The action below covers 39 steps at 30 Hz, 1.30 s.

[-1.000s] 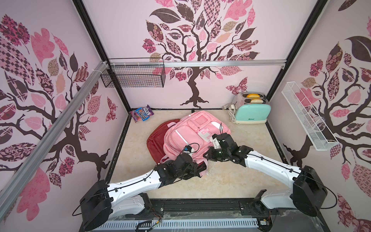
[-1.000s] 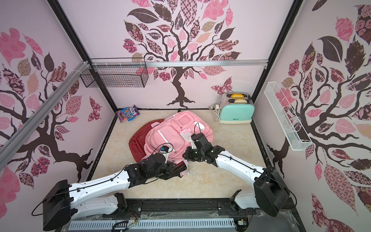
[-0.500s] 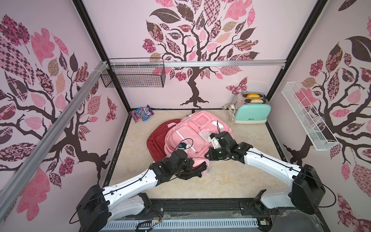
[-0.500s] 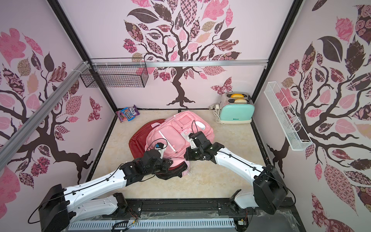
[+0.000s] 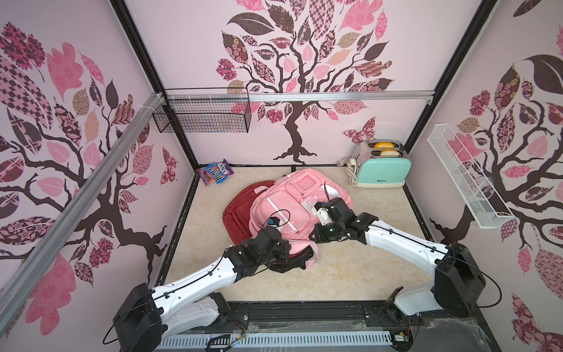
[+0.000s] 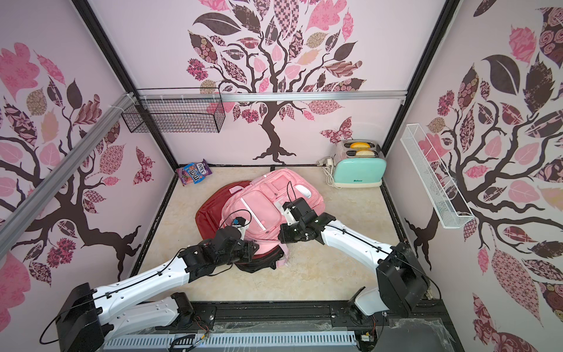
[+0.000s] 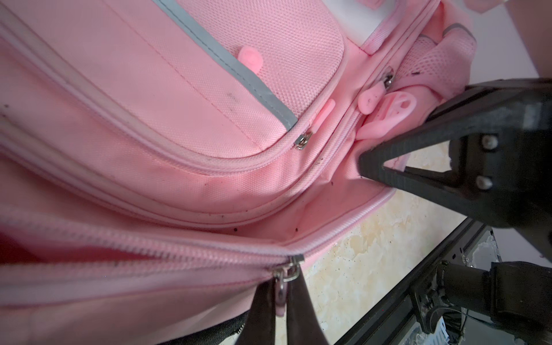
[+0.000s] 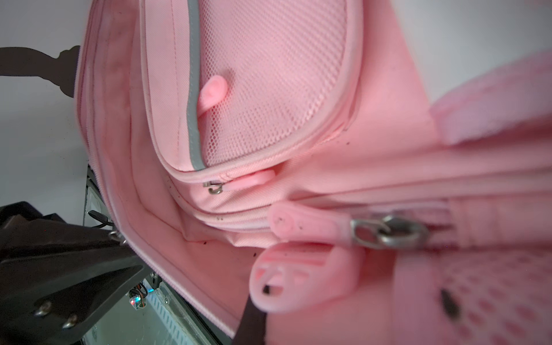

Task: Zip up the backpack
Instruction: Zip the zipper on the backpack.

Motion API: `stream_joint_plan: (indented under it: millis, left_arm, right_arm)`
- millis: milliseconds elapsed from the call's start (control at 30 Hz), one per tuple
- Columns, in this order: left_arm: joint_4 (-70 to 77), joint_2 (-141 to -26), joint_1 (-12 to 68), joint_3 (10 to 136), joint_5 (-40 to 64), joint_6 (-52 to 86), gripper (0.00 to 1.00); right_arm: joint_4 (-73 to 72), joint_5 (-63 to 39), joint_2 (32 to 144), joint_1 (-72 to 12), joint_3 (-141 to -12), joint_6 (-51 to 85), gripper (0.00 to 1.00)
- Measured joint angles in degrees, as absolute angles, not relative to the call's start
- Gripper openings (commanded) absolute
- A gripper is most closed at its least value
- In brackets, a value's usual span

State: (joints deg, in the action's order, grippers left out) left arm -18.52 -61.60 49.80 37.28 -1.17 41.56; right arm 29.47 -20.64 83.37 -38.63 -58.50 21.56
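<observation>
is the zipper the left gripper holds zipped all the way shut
No: in the left wrist view the zipper teeth gape apart on one side of the slider, whose pull the left gripper pinches.

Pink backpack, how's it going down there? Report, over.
Left pincer shut on zip pull. Right pincer shut on backpack edge. Main zip part open. Red bag beneath, nothing blocking the zip.

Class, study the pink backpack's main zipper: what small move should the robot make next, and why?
Probably draw the left tool, shut on the zipper pull, along the gaping teeth: the track is joined only behind the slider, while the right tool pinches the backpack at its corner, bracing it.
</observation>
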Motion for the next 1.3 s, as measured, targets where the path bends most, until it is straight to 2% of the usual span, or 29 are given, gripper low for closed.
stream_joint_plan:
  millis: [167, 467, 500, 633, 833, 1033, 1300]
  left_arm:
    - [-17.8, -62.4, 49.6, 37.3, 0.3, 41.6, 0.0]
    - [-13.5, -67.9, 49.5, 38.0, 3.2, 41.6, 0.0]
    - [-13.3, -68.6, 49.5, 38.2, 3.3, 41.6, 0.0]
    - [-12.3, -71.7, 49.5, 39.2, 4.4, 41.5, 0.0]
    - [-8.8, -76.1, 49.5, 39.3, 7.1, 41.6, 0.0]
    - [-5.1, -77.2, 49.4, 39.3, 9.7, 41.8, 0.0]
    - [-3.9, -76.9, 49.9, 39.3, 10.7, 41.8, 0.0]
  right_arm:
    - [30.7, -22.8, 87.1, -35.3, -61.1, 21.6, 0.0]
    - [31.6, -22.4, 86.0, -31.6, -60.4, 24.9, 0.0]
    - [30.8, -22.8, 85.3, -31.4, -59.3, 25.8, 0.03]
    - [21.9, -25.6, 80.6, -30.8, -50.5, 33.1, 0.33]
    - [9.3, -29.0, 75.2, -30.7, -38.2, 46.4, 0.62]
    - [-0.7, -29.7, 71.1, -31.6, -32.7, 58.1, 0.65]
    - [-8.8, -25.2, 69.6, -37.8, -27.6, 67.8, 0.67]
